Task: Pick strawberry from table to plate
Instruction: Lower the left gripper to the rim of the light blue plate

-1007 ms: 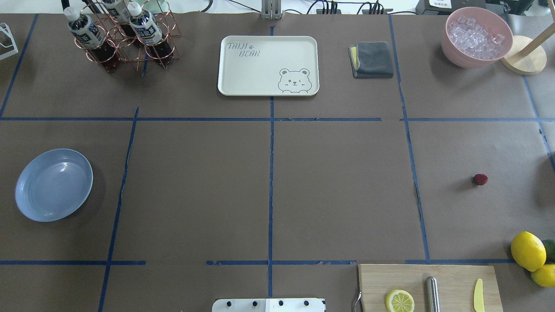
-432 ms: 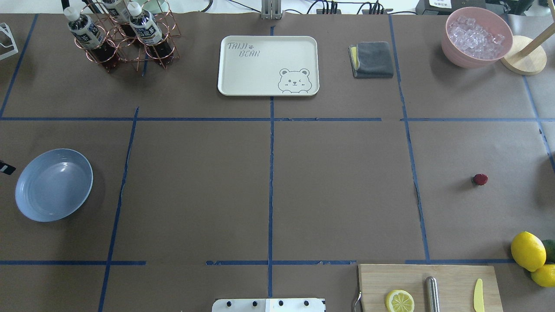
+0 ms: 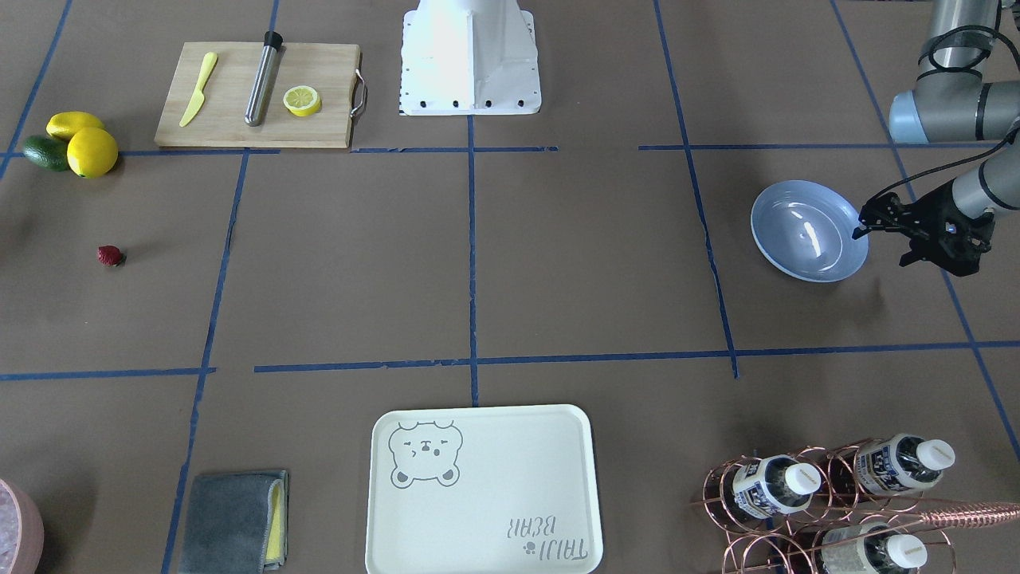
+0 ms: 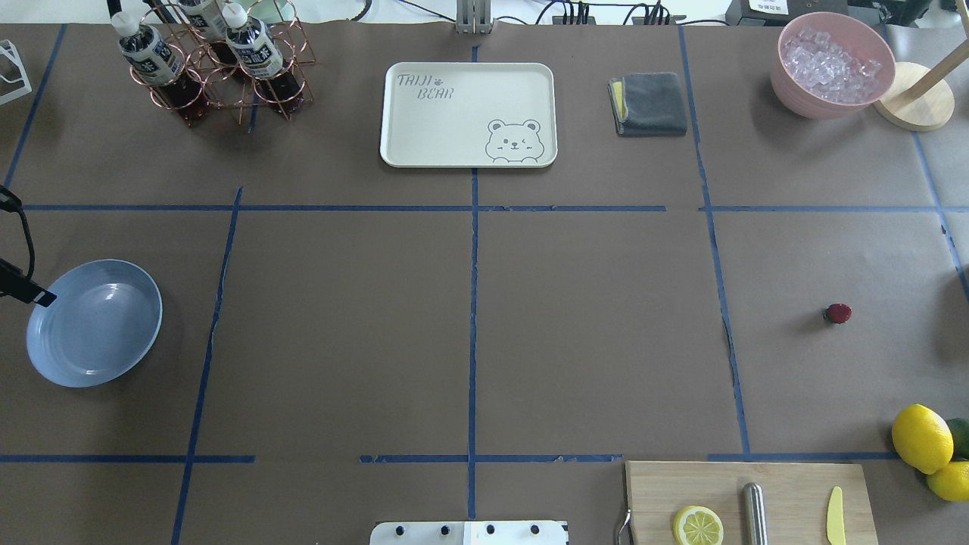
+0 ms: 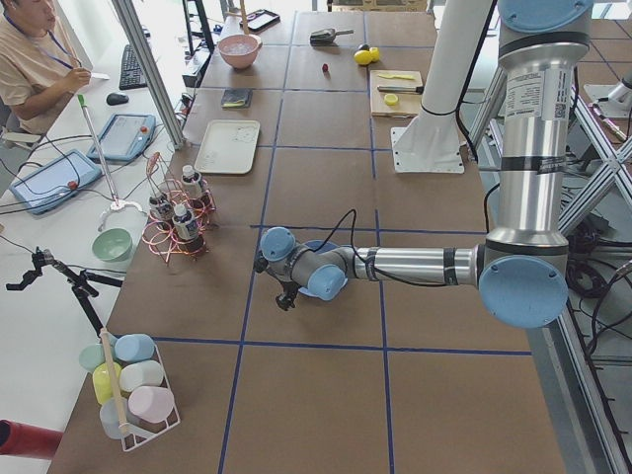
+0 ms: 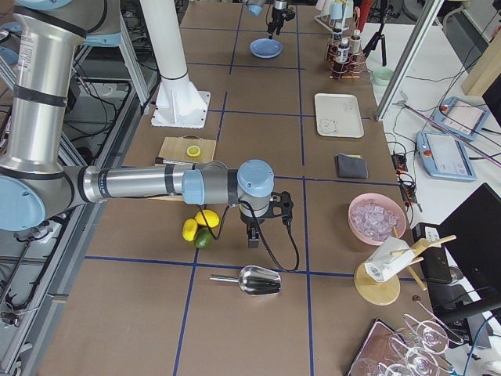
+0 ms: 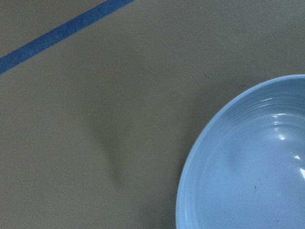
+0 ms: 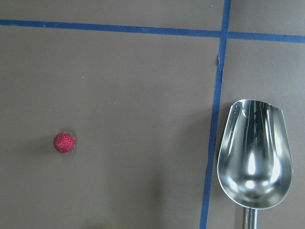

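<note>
The strawberry lies alone on the table at the robot's right, small and dark red. The right wrist view has it low and left. The light-blue plate sits empty at the far left. My left gripper hovers at the plate's outer rim, its fingers apart and nothing between them. One fingertip pokes in over the rim. My right gripper hangs beyond the lemons, open, with nothing between its fingers.
A wooden board with a lemon half, a steel rod and a yellow knife lies at the near right edge. Two lemons and an avocado sit beside it. A metal scoop lies right of the strawberry. Bear tray, cloth, ice bowl and bottle rack line the far side.
The left gripper has come in from the left edge of the overhead view, and its fingertip now reaches the plate's rim. The strawberry and plate have not moved.
</note>
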